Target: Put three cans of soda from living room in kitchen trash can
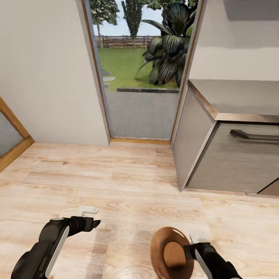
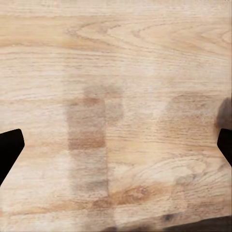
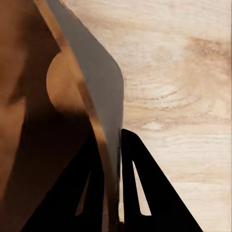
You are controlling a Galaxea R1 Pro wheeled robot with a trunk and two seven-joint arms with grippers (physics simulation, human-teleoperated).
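Note:
The tash can (image 1: 172, 254), a round copper-brown bin, hangs tilted over the wood floor at the lower right of the head view, its dark inside facing the camera. My right gripper (image 1: 192, 245) is shut on its rim. In the right wrist view the two black fingers (image 3: 145, 193) pinch the thin wall of the tash can (image 3: 43, 121). My left gripper (image 1: 93, 217) is open over bare floor with nothing in it; its fingertips (image 2: 9, 150) sit far apart in the left wrist view. The cans of soda are out of view.
A wood-framed glass door (image 1: 141, 77) looks onto a garden straight ahead. A grey cabinet (image 1: 232, 162) with a steel counter top and a dark handle (image 1: 254, 135) stands at the right. Another framed glass panel (image 1: 9, 135) is at the left. Pale wood floor (image 1: 116, 182) lies between.

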